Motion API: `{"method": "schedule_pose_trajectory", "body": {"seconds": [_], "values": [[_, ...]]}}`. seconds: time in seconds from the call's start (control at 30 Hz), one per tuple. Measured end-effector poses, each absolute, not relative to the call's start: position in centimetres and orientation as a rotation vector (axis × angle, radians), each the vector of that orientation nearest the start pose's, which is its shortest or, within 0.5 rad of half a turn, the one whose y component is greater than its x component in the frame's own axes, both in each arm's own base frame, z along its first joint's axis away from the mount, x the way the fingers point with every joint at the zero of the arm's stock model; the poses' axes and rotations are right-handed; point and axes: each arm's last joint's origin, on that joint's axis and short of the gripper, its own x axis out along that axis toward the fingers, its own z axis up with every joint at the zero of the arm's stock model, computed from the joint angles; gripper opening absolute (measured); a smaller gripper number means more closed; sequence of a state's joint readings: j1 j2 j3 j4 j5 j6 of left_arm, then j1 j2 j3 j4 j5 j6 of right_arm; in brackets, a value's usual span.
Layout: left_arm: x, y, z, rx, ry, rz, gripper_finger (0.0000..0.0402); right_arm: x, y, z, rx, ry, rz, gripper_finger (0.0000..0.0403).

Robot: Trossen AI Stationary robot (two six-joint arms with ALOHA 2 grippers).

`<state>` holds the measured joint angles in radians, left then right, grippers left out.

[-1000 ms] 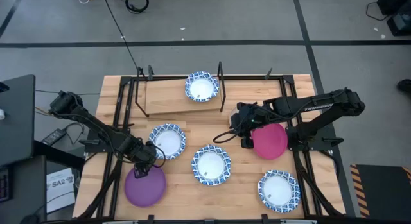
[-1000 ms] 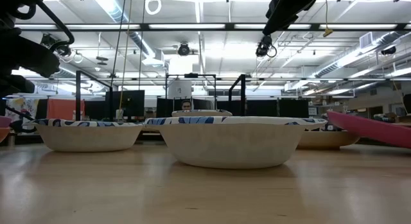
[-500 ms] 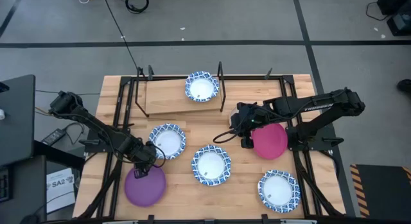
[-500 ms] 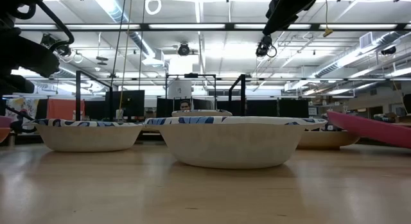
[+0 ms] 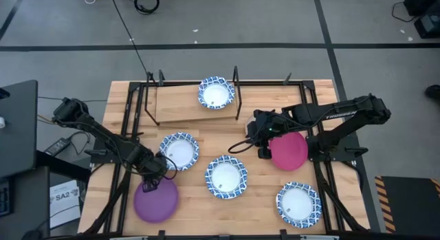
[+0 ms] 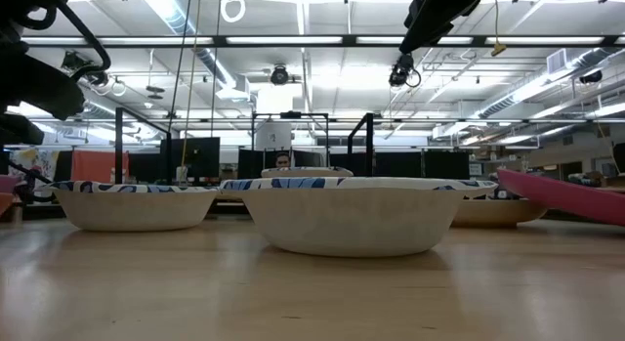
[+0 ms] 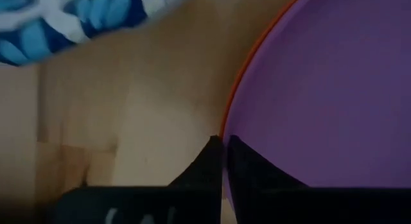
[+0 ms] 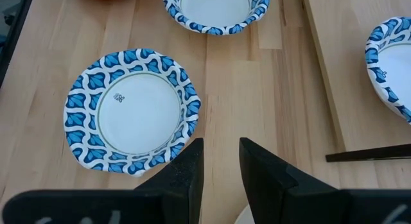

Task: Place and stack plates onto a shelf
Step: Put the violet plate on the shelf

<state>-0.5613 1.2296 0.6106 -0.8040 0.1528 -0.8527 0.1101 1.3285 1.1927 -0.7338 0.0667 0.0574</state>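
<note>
Wooden table [image 5: 261, 199] on grey floor [image 5: 227, 27], plates [image 5: 224, 177] scattered

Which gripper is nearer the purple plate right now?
Left. The left gripper is shut on the purple plate at its far rim; the right gripper is across the table, at the magenta plate.
</note>
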Motion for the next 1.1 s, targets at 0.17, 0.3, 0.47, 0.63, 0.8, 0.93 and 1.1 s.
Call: {"method": "schedule_pose_trajectory", "body": {"seconds": [0.17,0.3,0.47,0.63,0.8,0.93,1.1], "values": [[15.3,-10.2,16.9,-0.400,1.542,0.016,0.0013,26.8,2.8,31.2,-0.023,0.867,0.016,0.0105],[16.0,-10.5,18.0,-0.362,1.483,-0.016,0.0014,26.8,2.8,31.2,-0.023,0.867,0.016,0.0105],[16.7,-10.8,19.1,-0.278,1.413,-0.064,0.0014,26.8,2.8,31.2,-0.023,0.867,0.016,0.0105],[17.1,-10.9,19.9,-0.223,1.360,-0.082,0.0014,26.8,2.8,31.2,-0.023,0.867,0.016,0.0105],[17.8,-10.9,20.9,-0.244,1.324,-0.082,0.0014,26.8,2.8,31.2,-0.024,0.867,0.015,0.0105],[18.7,-10.9,22.4,-0.253,1.271,-0.109,0.0014,26.8,2.8,31.2,-0.024,0.867,0.015,0.0105],[20.4,-10.1,25.4,-0.241,1.166,-0.146,0.0015,26.8,2.8,31.2,-0.024,0.867,0.014,0.0105]]}}
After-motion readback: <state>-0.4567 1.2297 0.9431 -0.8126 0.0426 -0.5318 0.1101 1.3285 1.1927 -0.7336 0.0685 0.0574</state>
